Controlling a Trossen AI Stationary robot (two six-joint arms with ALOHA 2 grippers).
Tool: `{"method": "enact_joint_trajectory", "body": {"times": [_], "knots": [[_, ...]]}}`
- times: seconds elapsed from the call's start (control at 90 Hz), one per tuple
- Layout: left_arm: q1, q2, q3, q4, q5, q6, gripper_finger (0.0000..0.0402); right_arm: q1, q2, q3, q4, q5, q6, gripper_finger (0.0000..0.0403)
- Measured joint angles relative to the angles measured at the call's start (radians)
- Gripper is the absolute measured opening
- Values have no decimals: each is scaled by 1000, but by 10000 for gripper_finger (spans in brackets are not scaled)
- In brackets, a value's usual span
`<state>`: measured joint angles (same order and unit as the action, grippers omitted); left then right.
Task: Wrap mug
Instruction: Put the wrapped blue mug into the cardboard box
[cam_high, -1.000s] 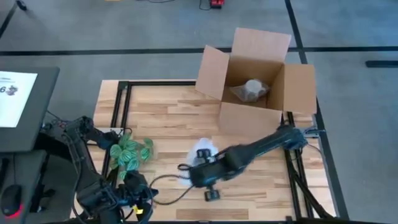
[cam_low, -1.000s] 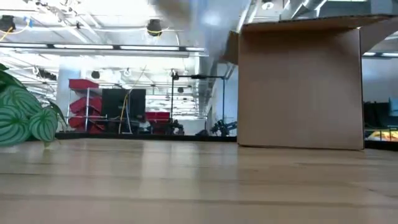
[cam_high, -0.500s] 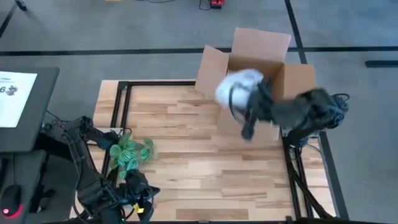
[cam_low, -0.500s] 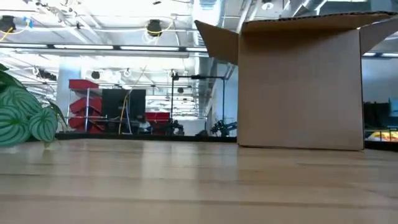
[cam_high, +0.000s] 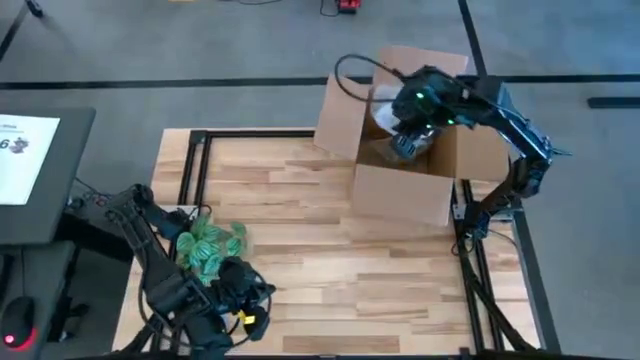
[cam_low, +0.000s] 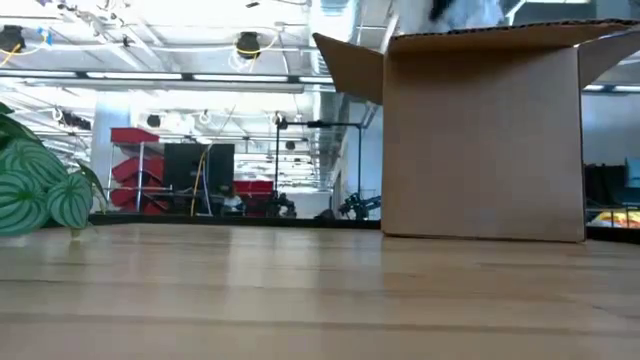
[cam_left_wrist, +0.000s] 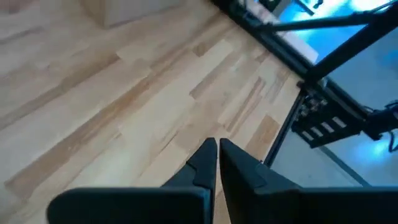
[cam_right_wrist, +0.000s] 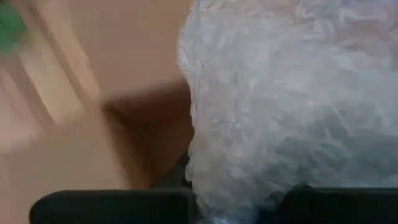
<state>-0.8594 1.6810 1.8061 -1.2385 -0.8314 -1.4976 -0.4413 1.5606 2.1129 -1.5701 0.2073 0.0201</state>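
A: High view first: the cardboard box (cam_high: 410, 135) sits open at about 1 o'clock on the table (cam_high: 300, 250), its 4 flaps splayed outward. 1 second ago the right arm reached low across the middle of the table; half a second ago it was swinging a pale bundle toward the box; now the right gripper (cam_high: 408, 128) hangs over the box's open top.

B: And the mug?

A: The mug itself is hidden. What shows is a bubble-wrap bundle (cam_right_wrist: 292, 99) filling the right wrist view, pressed up against that gripper. I judge the mug is inside it and the gripper is clamped on the wrap, so wrapping looks finished and this is the drop-off.

B: Room to move?

A: Tight there. The flaps stand at 12, 3 and 9 o'clock around the gripper, and something pale seems to lie on the box floor already. The low view shows the bundle just above the box's top edge.

B: The other arm?

A: The left gripper (cam_left_wrist: 216, 163), fingers pressed together and empty, waits at 7 o'clock, beside the green leafy plant (cam_high: 208, 247). Bare planks stretch between it and the box.
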Motion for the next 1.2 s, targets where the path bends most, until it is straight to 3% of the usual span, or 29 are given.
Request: {"method": "enact_joint_trajectory", "body": {"times": [0.144,0.356,0.478,0.678,0.822,1.2], "knots": [[61,0,109,1,-30,178,0,-70,-12,-138,49,-43,-107,29],[194,-2,259,0,-123,493,0,-163,-15,-331,211,-240,-227,29],[285,-1,302,-1,-130,589,0,-180,8,-443,250,-249,-276,29],[381,0,312,-1,-111,611,0,-177,73,-560,320,-338,-309,28],[418,0,312,2,-62,611,0,-158,116,-592,358,-343,-346,28],[424,0,312,48,-60,612,0,-112,290,-603,376,-368,-388,32]]}}
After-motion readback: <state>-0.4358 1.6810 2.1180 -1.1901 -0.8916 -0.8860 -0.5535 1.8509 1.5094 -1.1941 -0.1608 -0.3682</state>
